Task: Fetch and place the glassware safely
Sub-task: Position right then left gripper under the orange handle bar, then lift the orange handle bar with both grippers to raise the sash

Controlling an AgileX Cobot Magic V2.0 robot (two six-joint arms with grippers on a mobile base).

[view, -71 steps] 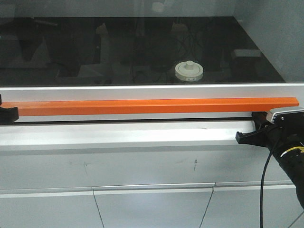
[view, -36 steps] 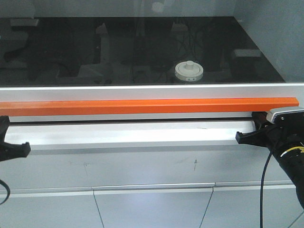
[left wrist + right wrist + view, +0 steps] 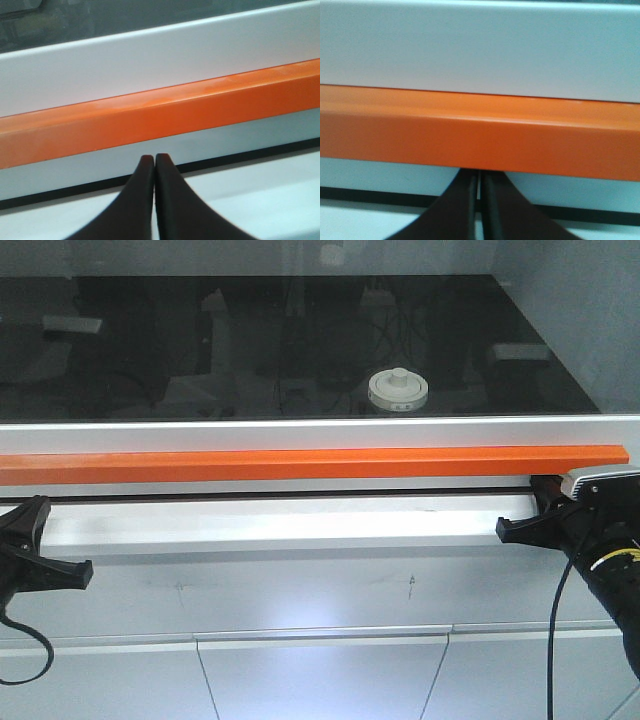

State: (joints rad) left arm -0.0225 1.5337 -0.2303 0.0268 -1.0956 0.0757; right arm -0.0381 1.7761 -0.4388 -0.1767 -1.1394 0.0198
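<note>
Where only front view reaches, lidded jar (image 3: 398, 389)

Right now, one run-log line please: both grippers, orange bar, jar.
left gripper: shut, empty, below orange bar | right gripper: shut, tips at bar's underside | jar: lidded, behind glass, untouched

Glossy black bench top (image 3: 480, 320), a cream-lidded glass jar (image 3: 398, 390) right of centre near its front edge.
</note>
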